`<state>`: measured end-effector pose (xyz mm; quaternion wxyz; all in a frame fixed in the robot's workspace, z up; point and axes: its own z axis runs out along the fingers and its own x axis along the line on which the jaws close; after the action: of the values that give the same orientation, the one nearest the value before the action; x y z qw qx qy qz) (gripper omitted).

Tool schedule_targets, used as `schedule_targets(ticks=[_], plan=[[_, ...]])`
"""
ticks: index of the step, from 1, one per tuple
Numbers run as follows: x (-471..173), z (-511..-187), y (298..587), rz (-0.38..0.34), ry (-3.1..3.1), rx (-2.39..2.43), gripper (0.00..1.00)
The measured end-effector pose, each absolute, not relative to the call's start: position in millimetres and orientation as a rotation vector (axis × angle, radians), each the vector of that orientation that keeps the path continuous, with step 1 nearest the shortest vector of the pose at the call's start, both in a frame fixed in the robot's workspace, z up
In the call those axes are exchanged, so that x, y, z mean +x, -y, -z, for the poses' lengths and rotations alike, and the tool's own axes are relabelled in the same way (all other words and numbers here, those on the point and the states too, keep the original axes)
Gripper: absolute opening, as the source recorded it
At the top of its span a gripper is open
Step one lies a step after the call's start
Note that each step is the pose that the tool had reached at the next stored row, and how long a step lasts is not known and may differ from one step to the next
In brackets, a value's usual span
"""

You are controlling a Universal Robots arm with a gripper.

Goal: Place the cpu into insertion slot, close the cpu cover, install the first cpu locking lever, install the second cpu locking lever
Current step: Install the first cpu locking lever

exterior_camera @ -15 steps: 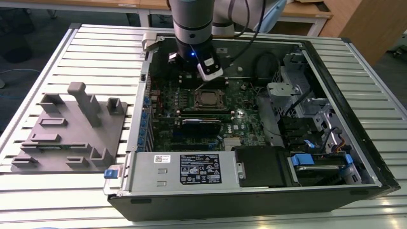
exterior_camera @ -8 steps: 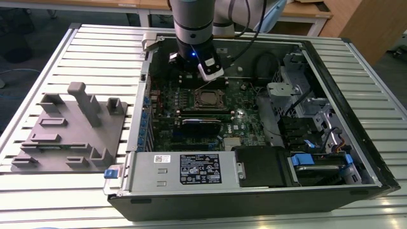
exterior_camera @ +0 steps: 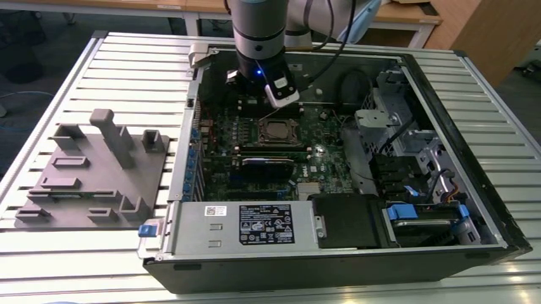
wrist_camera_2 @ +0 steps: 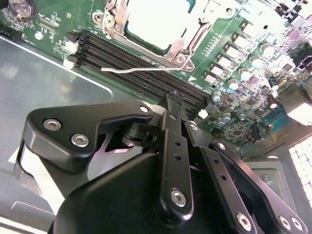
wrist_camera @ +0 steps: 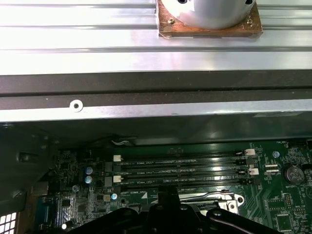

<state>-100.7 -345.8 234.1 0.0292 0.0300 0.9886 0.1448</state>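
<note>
Exterior view: the arm (exterior_camera: pixel 258 38) reaches into the open case (exterior_camera: pixel 338 266), near the cpu (exterior_camera: pixel 275 131). Second wrist view: the pincer (wrist_camera_2: pixel 173 97), pressed together and empty, is near a thin lever (wrist_camera_2: pixel 146 69) beside the cpu cover (wrist_camera_2: pixel 114 19), which frames the cpu. First wrist view: memory slots (wrist_camera: pixel 180 168) lie beyond the pincer.

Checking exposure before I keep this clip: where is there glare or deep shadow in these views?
Second wrist view: the cpu top is blown out white; first wrist view: the table slats glare while the motherboard sits in shadow; exterior view: even light, no hard glare.
</note>
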Motion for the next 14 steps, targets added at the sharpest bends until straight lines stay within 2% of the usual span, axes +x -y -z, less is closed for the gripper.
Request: schedule_targets(ticks=[14], plan=[[-98.6,-233.4,345.2,-0.427,-3.051,0.092,0.10]])
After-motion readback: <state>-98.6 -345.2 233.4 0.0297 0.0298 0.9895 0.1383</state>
